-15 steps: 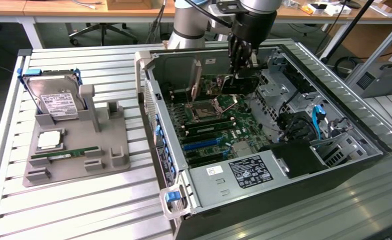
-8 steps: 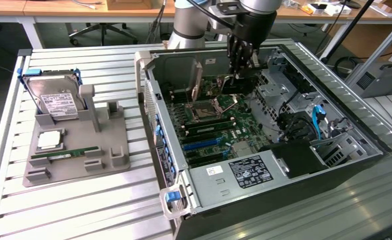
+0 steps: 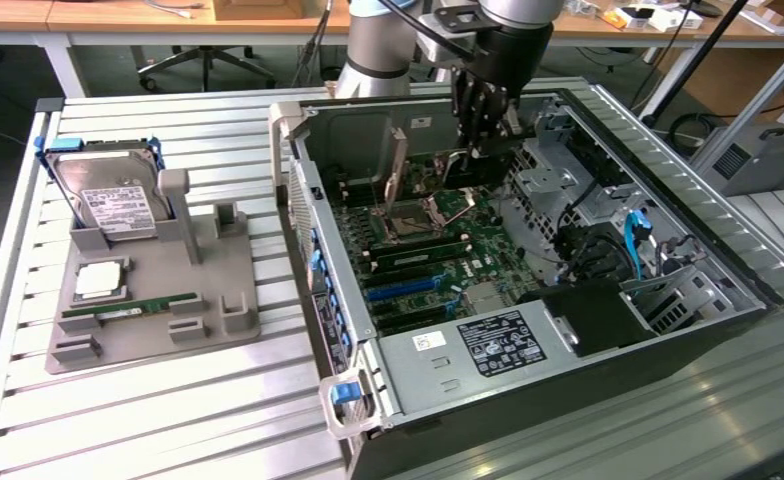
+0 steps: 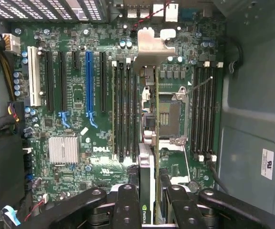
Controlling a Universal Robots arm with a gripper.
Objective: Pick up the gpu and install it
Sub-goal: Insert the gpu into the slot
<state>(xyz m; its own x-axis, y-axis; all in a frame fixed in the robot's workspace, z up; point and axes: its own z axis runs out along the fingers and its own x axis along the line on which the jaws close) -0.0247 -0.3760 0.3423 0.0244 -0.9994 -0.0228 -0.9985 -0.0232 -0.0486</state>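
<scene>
Fingers [image 4: 127, 205] clamp the gpu [image 4: 149, 119] edge-on over the socket [image 4: 168, 117]. Its long axis runs parallel to the blue slot [image 4: 89, 81], which lies well aside.

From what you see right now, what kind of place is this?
Most likely a robotics lab bench for computer assembly: the end effector holds a gpu inside an open Dell desktop tower, which lies on a slatted metal table, with office desks behind.

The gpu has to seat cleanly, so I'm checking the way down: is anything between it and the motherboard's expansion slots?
Yes, the RAM slots lie between. The thin dark gpu, clamped edge-on in the fingers, hangs above the green motherboard; the long blue slot lies bare.
</scene>
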